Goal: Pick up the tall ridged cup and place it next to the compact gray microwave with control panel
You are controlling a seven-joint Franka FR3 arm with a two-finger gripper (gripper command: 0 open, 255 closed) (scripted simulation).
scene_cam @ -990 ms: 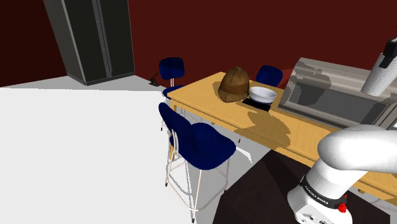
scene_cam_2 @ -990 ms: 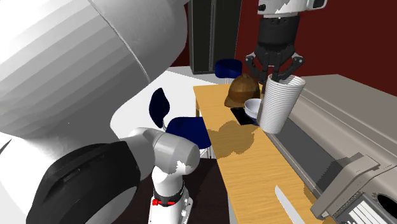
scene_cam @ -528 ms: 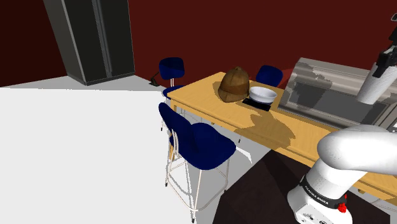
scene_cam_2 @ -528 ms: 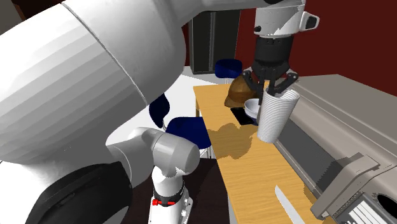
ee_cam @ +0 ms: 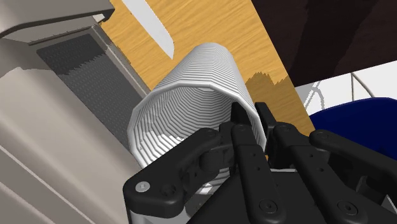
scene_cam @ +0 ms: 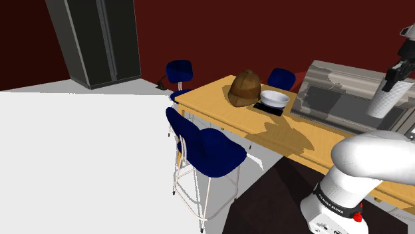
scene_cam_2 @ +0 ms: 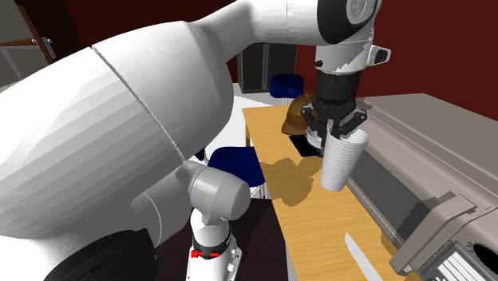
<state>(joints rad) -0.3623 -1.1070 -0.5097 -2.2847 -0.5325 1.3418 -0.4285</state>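
You're in a home kitchen — tall dark double-door fridge [scene_cam: 100, 40], wooden counter [scene_cam: 214, 100] with blue bar stools [scene_cam: 213, 151], white bowl [scene_cam: 275, 98], grey microwave [scene_cam_2: 445, 222].

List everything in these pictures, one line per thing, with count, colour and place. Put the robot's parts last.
Ridged cup: one, white, held in the air by its rim.
Counter: one, light wood, running away from the stand.
Hat: one, brown, on the counter's far end.
Bowl: one, white, on the counter beside the hat.
Knife: one, pale blade, lying on the counter near the microwave.
Microwave: one, grey, second exterior view's lower right.
Chairs: three, dark blue, around the counter.
Fridge: one, dark grey, against the red wall.
Arm: one, white.
Gripper: one, black, shut on the cup's rim.
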